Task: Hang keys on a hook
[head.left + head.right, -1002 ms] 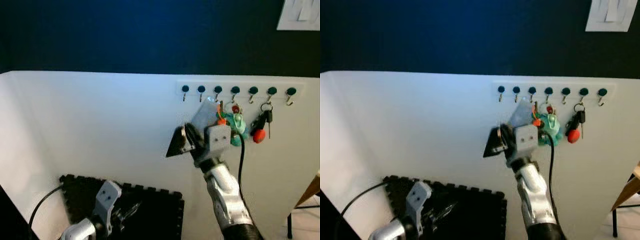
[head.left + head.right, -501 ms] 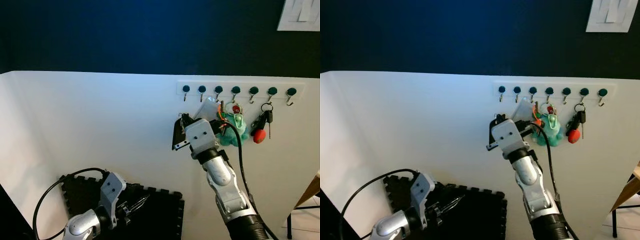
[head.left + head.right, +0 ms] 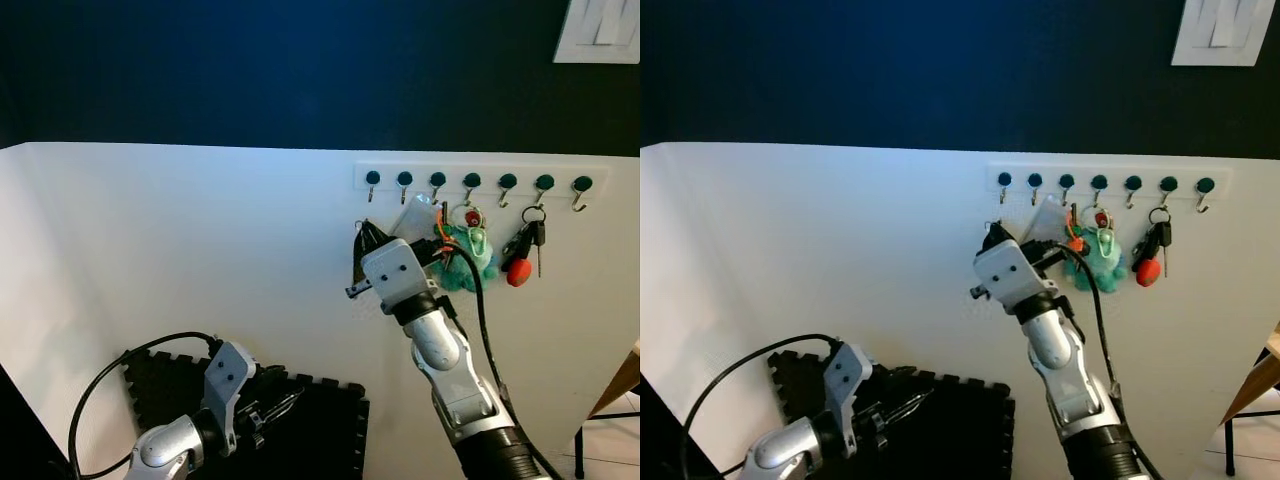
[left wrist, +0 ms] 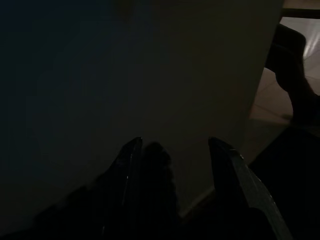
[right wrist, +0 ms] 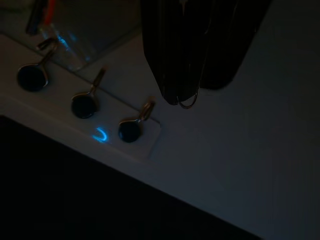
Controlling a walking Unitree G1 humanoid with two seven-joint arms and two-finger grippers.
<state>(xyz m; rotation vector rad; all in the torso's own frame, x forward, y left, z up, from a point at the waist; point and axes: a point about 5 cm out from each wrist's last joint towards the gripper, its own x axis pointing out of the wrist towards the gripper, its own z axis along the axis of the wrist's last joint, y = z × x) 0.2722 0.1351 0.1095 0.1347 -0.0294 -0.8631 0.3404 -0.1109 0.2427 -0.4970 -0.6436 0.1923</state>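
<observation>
- Right gripper (image 5: 182, 97) fingers pinched narrow on a key ring (image 5: 187, 103), at seven o'clock from the hooks (image 3: 372, 183).
- Left gripper (image 4: 172, 150) hung idle, fingers apart.
- Keys likely light, dangly; best held by the ring.

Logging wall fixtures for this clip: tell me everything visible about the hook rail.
The hook rail is a narrow white strip mounted level on the white wall, just under the dark blue band. It carries seven small metal hooks with dark round bases. The middle hooks hold a teal-and-orange key bunch; the sixth holds black keys with a red fob. The right gripper sits just below its left end.
</observation>
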